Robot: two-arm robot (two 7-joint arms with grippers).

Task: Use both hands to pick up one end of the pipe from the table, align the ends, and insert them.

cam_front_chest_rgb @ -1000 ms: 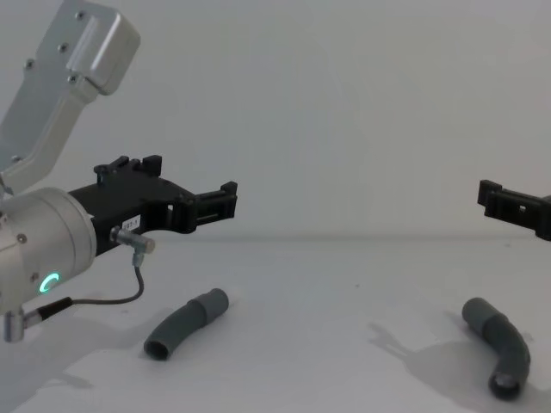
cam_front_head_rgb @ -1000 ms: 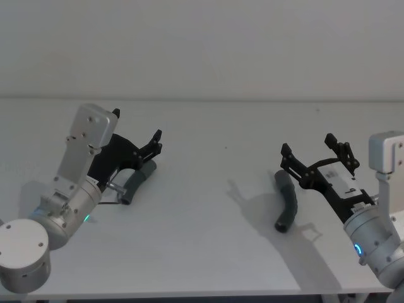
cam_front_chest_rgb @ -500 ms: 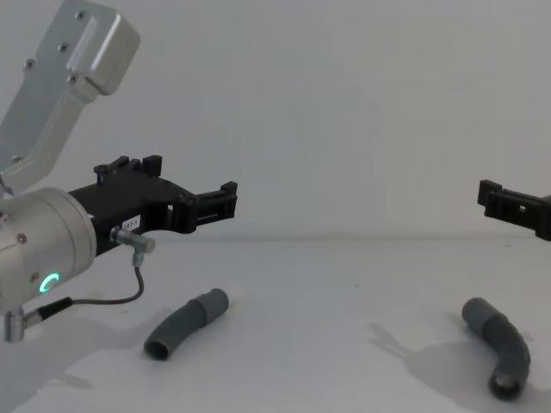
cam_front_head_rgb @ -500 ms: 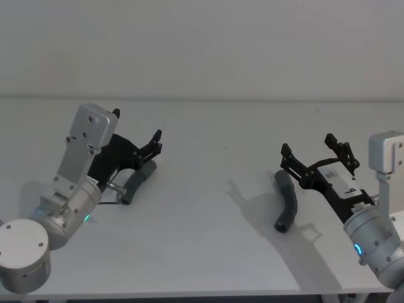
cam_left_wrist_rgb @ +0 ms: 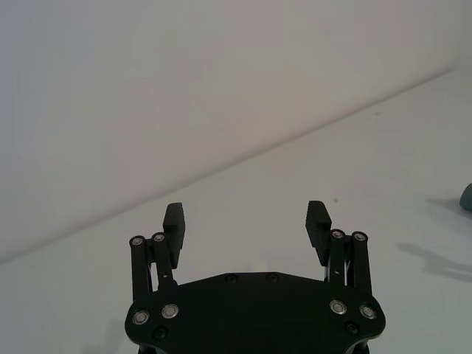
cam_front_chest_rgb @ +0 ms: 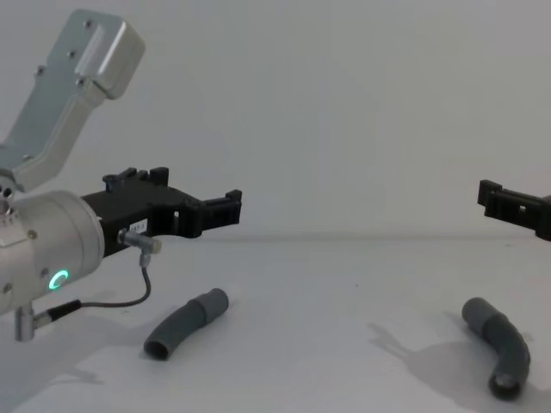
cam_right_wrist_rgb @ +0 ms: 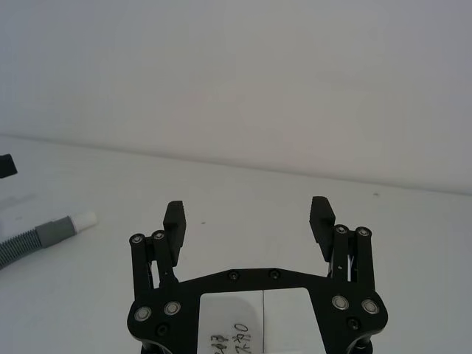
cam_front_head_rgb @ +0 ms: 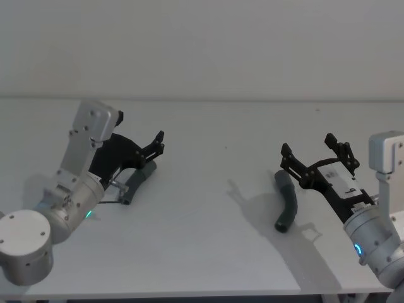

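Left black plastic gripper (cam_front_head_rgb: 159, 142) nudged forward above left dark grey bent pipe piece (cam_front_head_rgb: 136, 182) on white matte surface (cam_front_head_rgb: 208, 214). Right black gripper (cam_front_head_rgb: 307, 144) unmoved near other piece (cam_front_head_rgb: 288, 201). Both jaws wide, empty. Grasps pending.

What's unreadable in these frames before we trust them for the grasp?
- Right wrist view: left pipe piece runs off the frame edge; its bend is cut off.
- Left wrist view: right pipe piece is a sliver at the edge; ends unseen.
- Chest view: right claw cut by the right edge; finger gap unreadable there.
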